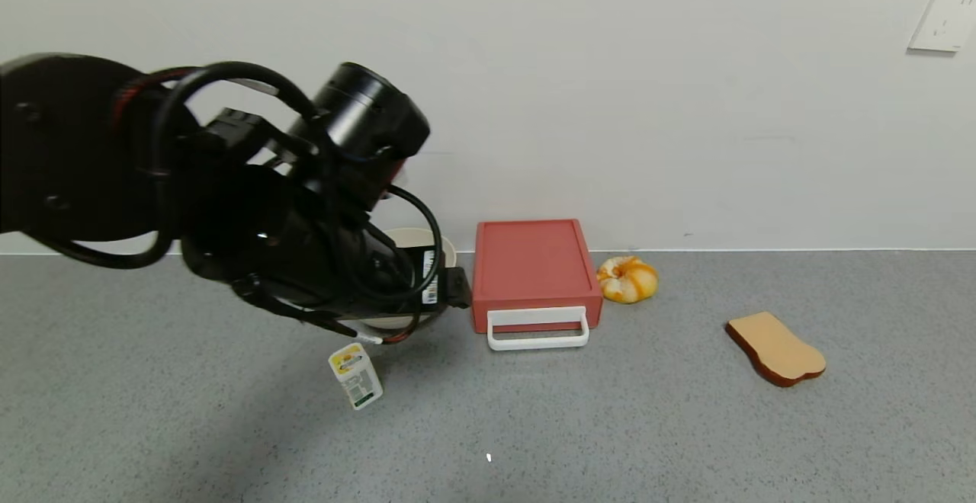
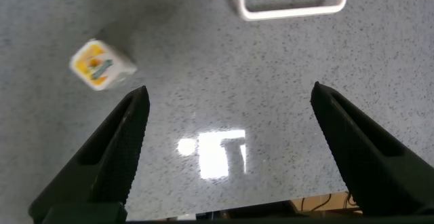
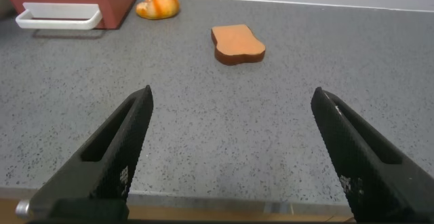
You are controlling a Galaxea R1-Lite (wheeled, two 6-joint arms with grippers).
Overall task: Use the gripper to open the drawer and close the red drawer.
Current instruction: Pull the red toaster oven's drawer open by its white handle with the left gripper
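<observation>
- The left gripper (image 2: 227,149) hangs above the grey table (image 1: 152,427) on the left, its fingers (image 2: 122,149) spread wide apart and holding nothing.
- A small white carton (image 1: 356,376) with a yellow and green label lies below the left arm; its print is too small to read.
- A beige bowl (image 1: 412,238) sits partly hidden behind that arm, with a barcode sticker on the arm in front of it.
- The red drawer (image 1: 534,267) stands against the wall just beside the bowl, tray pushed in, white handle (image 1: 538,329) facing forward.
- An orange bun (image 1: 627,279) lies beside the drawer.
- A bread slice (image 1: 775,348) lies farther right.
- The right gripper (image 3: 227,153) hovers well above the table with its fingers released and empty.
</observation>
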